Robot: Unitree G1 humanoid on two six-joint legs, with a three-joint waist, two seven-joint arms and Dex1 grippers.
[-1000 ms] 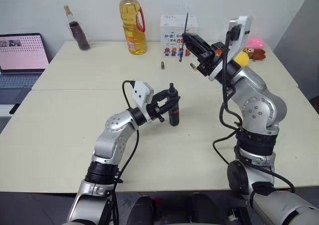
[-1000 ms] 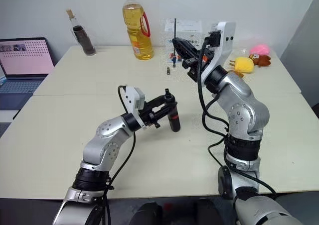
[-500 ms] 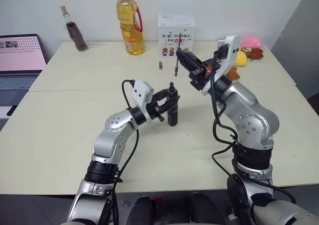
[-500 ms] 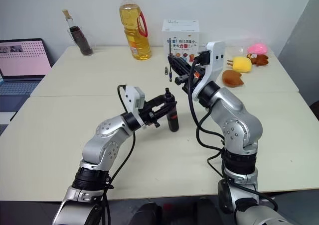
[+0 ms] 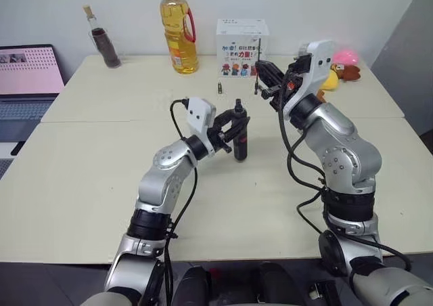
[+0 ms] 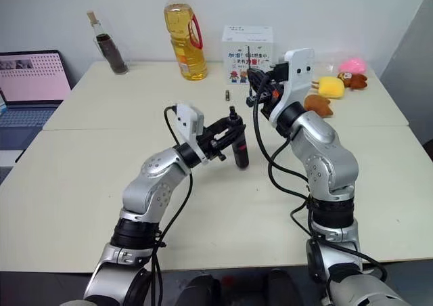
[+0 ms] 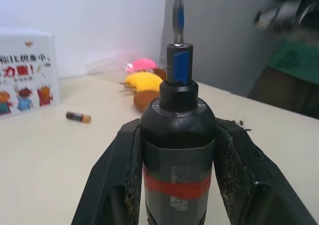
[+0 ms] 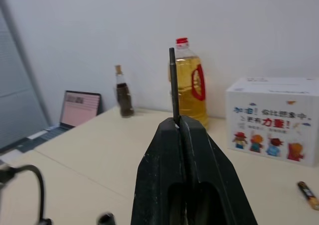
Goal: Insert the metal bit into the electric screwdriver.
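Since a second ago both my arms have shifted: my left gripper has lifted the screwdriver up and a little toward the far side, and my right gripper has come down from over the white box, bringing the bit closer to the tool.

I go by size. A pale table spreads under both arms, with a laptop at its left edge. At the far side stands an oil bottle, nearly full of yellow oil under a red cap. Left of it leans a slim glass bottle about half full of dark liquid. A white box with cartoon print stands right of the oil bottle, shut. Plush toys lie beyond my right arm. A small battery lies on the table before the box.

My left fingers are clamped on the screwdriver's dark body, one on each side, at the red band. It stands upright, off the table, blue tip up. My right fingers are pressed together on the bit's middle. It stands upright, beside and above the screwdriver's tip, not yet in it.
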